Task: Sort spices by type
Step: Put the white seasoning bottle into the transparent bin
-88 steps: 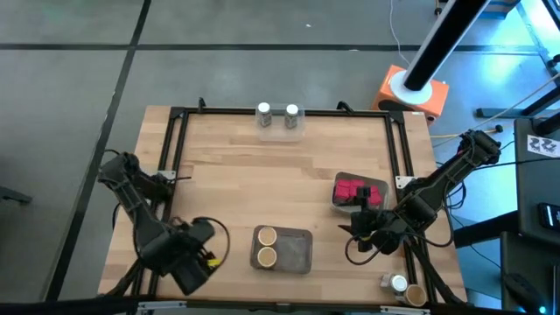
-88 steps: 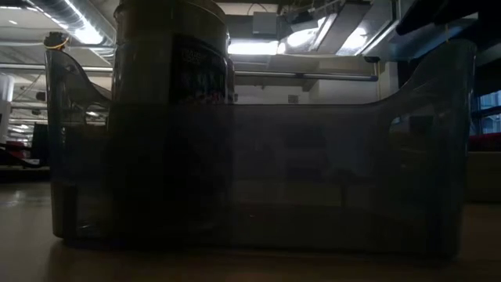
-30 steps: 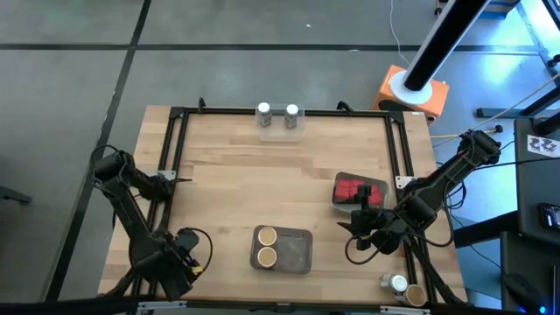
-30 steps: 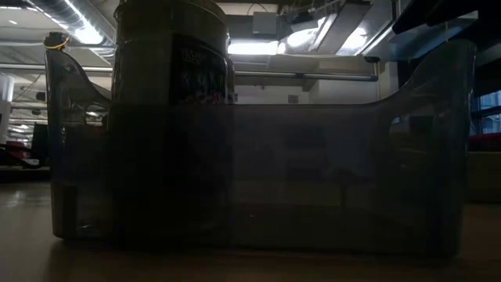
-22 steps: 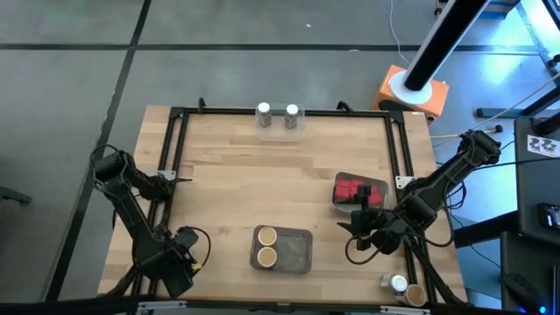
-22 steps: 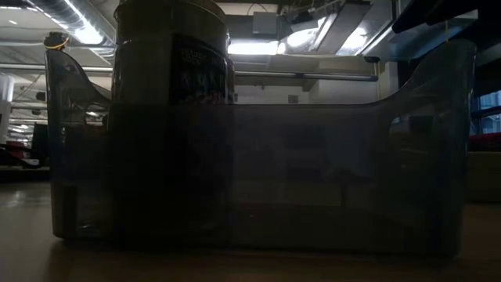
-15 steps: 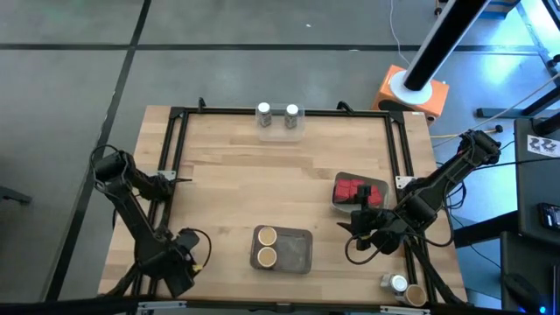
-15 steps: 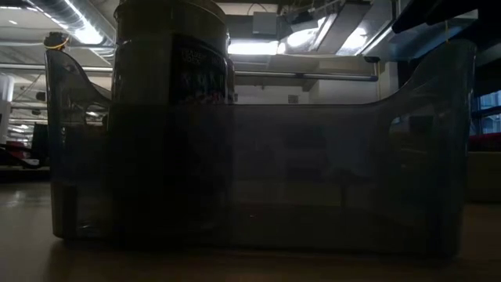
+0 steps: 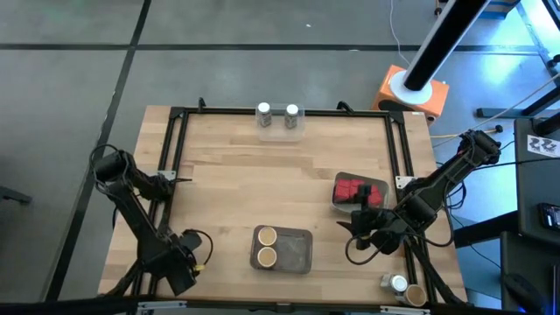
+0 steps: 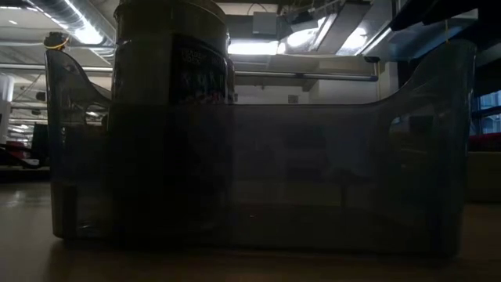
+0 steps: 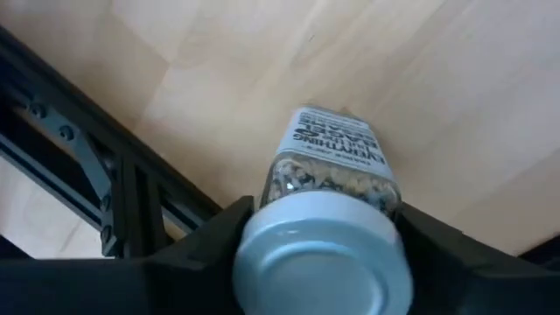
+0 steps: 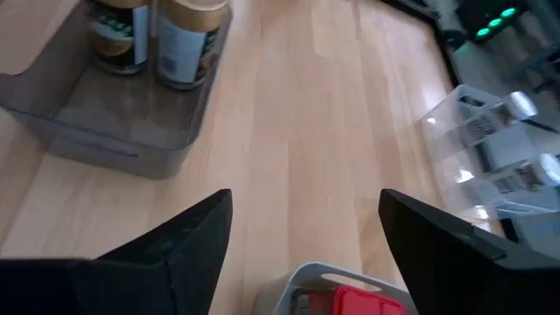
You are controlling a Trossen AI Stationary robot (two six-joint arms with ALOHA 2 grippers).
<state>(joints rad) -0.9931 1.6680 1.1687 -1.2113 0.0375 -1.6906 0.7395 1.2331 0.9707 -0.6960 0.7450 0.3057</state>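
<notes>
Left gripper (image 11: pixel 319 254) sits at the near-left corner of the counter (image 9: pixel 236 188), by the black frame rail (image 11: pixel 96 175). Its fingers (image 11: pixel 206 245) flank a white-capped jar (image 11: pixel 325 223) on both sides of the cap; the jar lies tilted, label end pointing away over the wood. The fingers look tight against the cap, but actual contact can't be confirmed, so whether the grip is closed I cannot tell. In the high view the left gripper (image 9: pixel 178 273) hides the jar.

Right gripper (image 12: pixel 302 254) is open with nothing between its fingers (image 12: pixel 179 249). It hovers over the counter's right side, just beside the grey tray with red packs (image 9: pixel 353 191); one red pack (image 12: pixel 363 302) shows right below it. In the high view the right gripper (image 9: pixel 360 226) is between that tray and the near edge.

Second grey tray (image 9: pixel 297 252) sits at near centre holding two tan-topped jars (image 9: pixel 265 245), side by side at its left end; they also show in the right wrist view (image 12: pixel 188 39). A clear tray (image 9: pixel 278 125) at the far edge holds two white-capped jars (image 9: pixel 277 112). Two more jars (image 9: pixel 404 287), one white-capped and one tan-topped, stand on the counter, by its near-right corner. The low view is filled by a dark translucent bin (image 10: pixel 313 157) with a jar (image 10: pixel 168 117) inside.
</notes>
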